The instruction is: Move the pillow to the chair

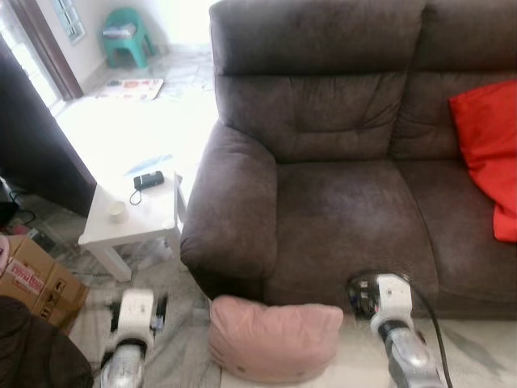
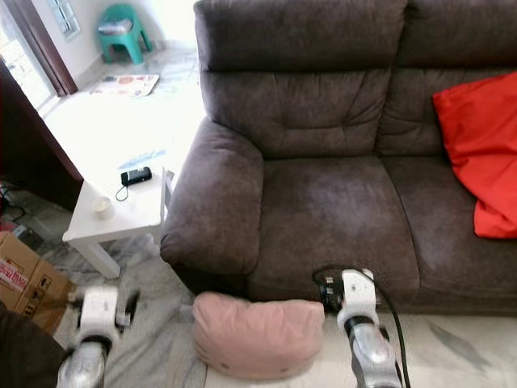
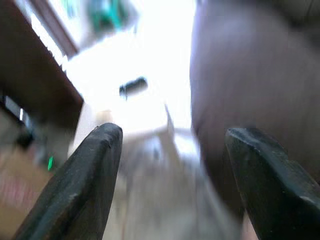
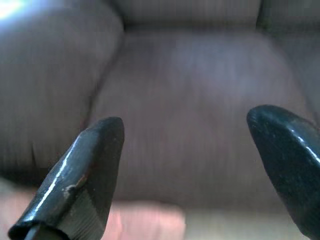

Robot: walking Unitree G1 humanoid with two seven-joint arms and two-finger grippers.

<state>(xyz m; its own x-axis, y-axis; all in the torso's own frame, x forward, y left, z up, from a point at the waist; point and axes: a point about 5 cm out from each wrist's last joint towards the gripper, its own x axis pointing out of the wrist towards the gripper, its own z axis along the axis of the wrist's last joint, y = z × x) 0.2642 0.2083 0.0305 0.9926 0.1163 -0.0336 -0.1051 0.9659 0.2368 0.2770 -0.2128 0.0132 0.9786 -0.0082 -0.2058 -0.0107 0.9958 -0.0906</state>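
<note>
Both grippers apart, pillow not yet held

Left gripper and right gripper hang spread either side of the pink pillow on the floor against the sofa; a one-sided pinch risks it sagging free; the side table crowds the left.

A brown sofa stands beside a white side table on sunlit marble floor.

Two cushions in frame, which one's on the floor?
The pink pillow: it lies on the floor against the sofa's front, between the two arms. The red cushion sits up on the sofa seat at the right.
</note>
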